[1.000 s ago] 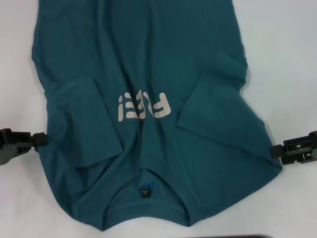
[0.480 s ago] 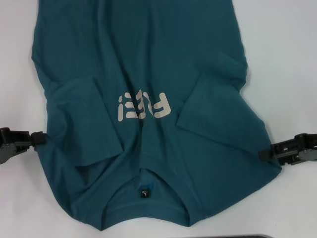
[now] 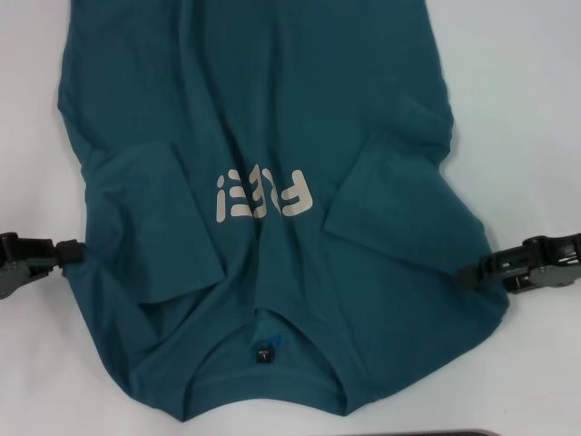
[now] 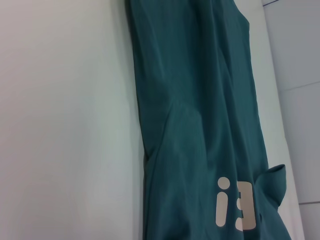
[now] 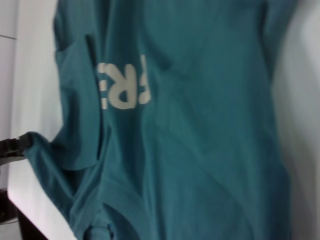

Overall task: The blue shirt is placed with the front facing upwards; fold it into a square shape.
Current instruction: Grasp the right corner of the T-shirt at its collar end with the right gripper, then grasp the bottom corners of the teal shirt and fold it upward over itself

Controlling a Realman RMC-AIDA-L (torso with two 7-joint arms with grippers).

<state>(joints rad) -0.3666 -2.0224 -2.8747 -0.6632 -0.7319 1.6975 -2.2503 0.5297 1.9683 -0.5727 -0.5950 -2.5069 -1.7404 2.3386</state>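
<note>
The blue shirt [image 3: 272, 109] lies front up on the white table, its collar and black tag nearest me and its pale lettering upside down. Both sleeves are folded in over the chest. My left gripper [image 3: 71, 253] sits low at the shirt's left shoulder edge. In the right wrist view the cloth [image 5: 200, 150] rises to that left gripper [image 5: 11, 147], which looks shut on it. My right gripper [image 3: 467, 272] reaches in over the right shoulder edge, low on the cloth. The left wrist view shows only the shirt [image 4: 200, 125] and table.
Bare white table [image 3: 526, 91] lies to the right of the shirt and also to its left. A dark strip [image 3: 408, 433] shows at the table's near edge. The shirt's hem runs out of view at the far side.
My right gripper has slid inward from the shirt's right edge onto the cloth, and that edge shifted slightly inward. The left gripper stayed about where it was.
</note>
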